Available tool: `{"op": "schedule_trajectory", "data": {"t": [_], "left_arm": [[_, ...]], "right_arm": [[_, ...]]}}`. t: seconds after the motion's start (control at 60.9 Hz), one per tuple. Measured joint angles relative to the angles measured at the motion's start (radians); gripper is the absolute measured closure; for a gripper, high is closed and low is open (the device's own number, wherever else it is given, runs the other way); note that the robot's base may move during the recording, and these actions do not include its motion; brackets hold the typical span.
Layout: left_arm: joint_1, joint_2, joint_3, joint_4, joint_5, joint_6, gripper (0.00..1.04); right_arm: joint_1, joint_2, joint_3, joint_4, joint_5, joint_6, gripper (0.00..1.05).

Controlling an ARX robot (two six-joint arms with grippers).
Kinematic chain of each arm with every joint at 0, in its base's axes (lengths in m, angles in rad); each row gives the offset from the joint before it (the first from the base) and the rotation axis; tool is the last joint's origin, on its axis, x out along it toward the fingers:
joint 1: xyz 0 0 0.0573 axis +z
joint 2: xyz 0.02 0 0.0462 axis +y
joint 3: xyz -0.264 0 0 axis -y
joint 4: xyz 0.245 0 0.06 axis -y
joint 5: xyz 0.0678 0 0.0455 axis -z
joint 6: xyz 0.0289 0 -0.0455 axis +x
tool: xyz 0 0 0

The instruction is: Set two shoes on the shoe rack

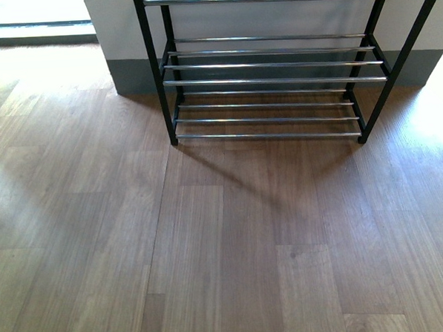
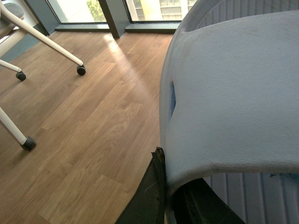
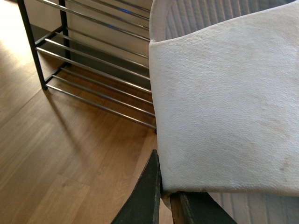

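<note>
Shoe rack (image 1: 276, 80) tiers sit bare; each pincer (image 2: 163, 186) (image 3: 163, 196) pinches one slide's strap (image 2: 233, 93) (image 3: 224, 107).

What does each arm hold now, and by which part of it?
Each arm holds one pale slide by its strap. The left fingers pinch the strap edge of the left slide; the right fingers pinch the strap of the right slide.

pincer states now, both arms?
Left pincer: shut on a blue slide, gripping its strap.
Right pincer: shut on a pale slide, same grip.
</note>
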Motion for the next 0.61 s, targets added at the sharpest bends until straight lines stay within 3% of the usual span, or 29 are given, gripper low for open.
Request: {"op": "schedule_trajectory", "data": {"t": [0.608], "left_arm": [[0.0,0.0,-0.003,0.0,-0.003,0.0,1.03]], "right_arm": [[0.002,0.0,-0.002,0.0,-0.01,0.0,1.03]]}}
